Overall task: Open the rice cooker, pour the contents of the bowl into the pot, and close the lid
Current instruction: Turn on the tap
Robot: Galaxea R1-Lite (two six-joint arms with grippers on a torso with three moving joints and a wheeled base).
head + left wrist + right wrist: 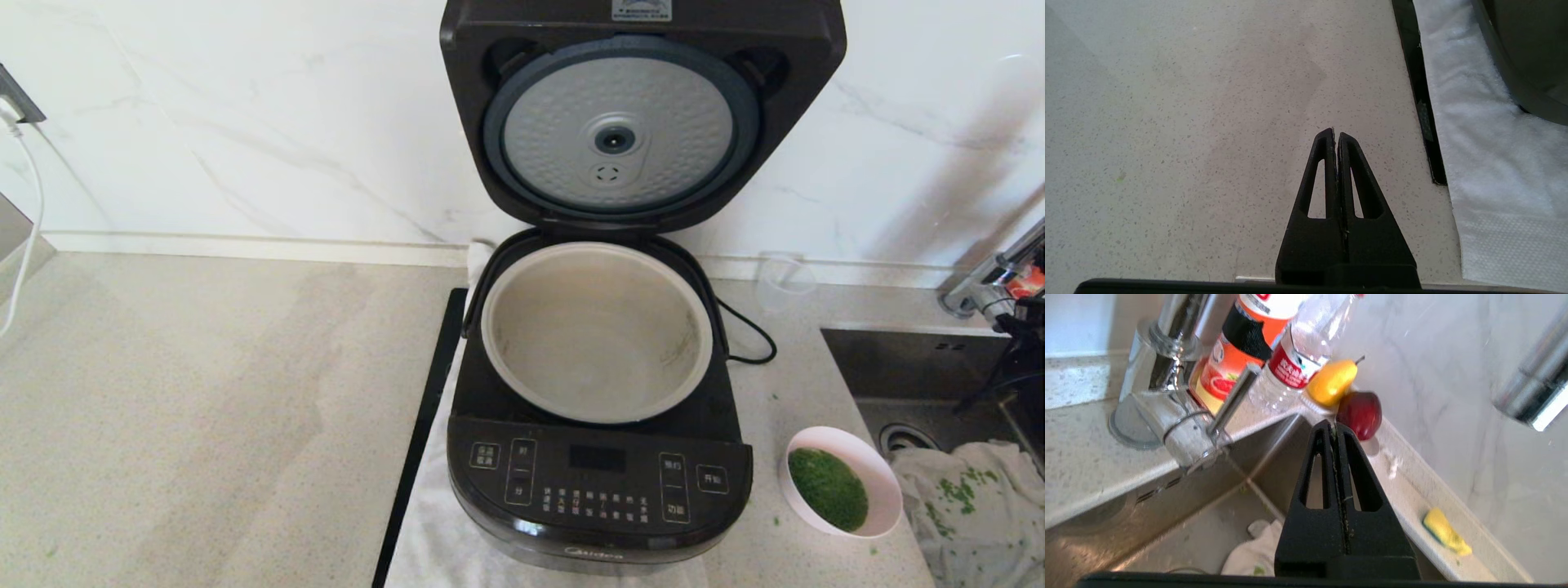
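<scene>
I have the rice cooker [600,457] mid-counter on a white towel [1490,155], its lid [641,114] propped fully upright so the empty pot [598,331] lies clear for pouring; "Midea" reads on its front edge. The bowl [878,478], heaped with the green contents [828,488], waits just beside the cooker near the sink [914,367]. My left gripper [1336,136] hovers over bare counter and my right gripper [1334,426] over the sink, both pressed together and holding nothing.

The rice cooker [600,457] stands on a towel [445,531] at the counter's middle, its lid [641,114] upright at 12 o'clock behind the pot [596,331]. At the cooker's 3 o'clock sits the bowl [845,482] holding the contents [827,487], with the sink [922,367] beyond it and a clear cup [784,282] at 2 o'clock.
</scene>
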